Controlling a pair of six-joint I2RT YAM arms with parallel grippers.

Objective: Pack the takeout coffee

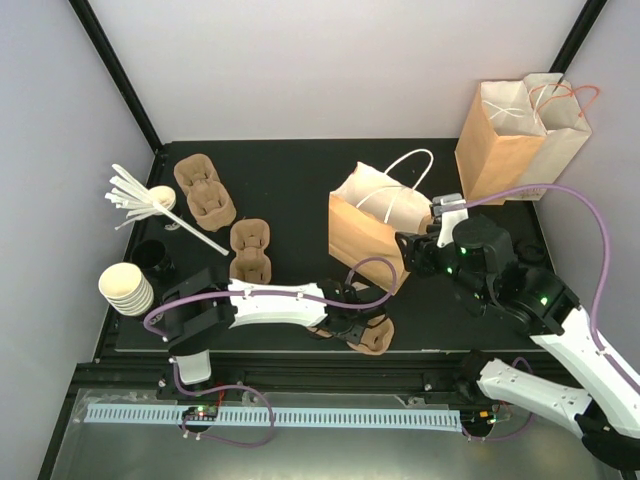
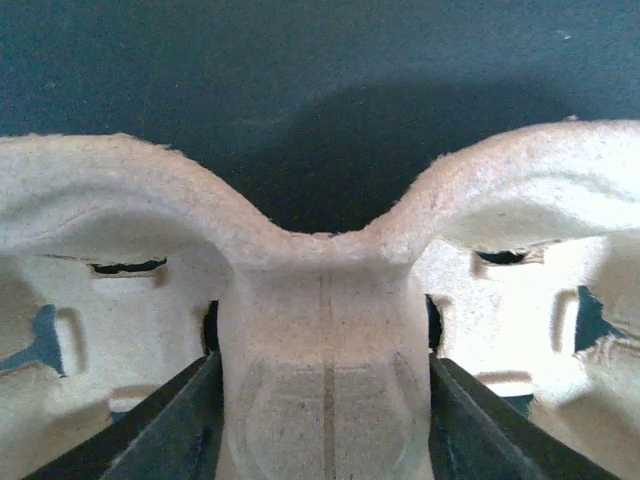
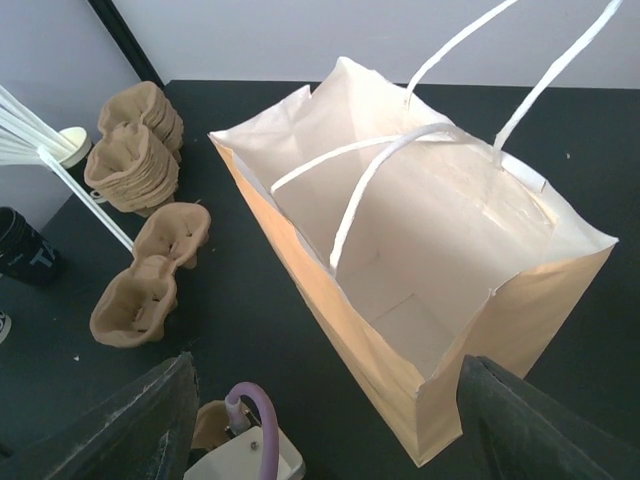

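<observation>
My left gripper (image 1: 352, 325) is shut on the middle ridge of a brown pulp cup carrier (image 1: 376, 338) at the table's near edge. In the left wrist view the fingers press both sides of the ridge (image 2: 325, 330), and both carrier wells are empty. My right gripper (image 1: 418, 250) is open and empty just right of an open brown paper bag (image 1: 365, 232) with white handles. The right wrist view looks down into the bag (image 3: 430, 260); it is empty. No lidded coffee cup shows in any view.
Two more paper bags (image 1: 520, 135) stand at the back right. At the left are a stack of cream cups (image 1: 127, 287), a black round thing (image 1: 152, 256), white straws (image 1: 140, 200), a carrier stack (image 1: 205, 190) and a loose carrier (image 1: 250, 250).
</observation>
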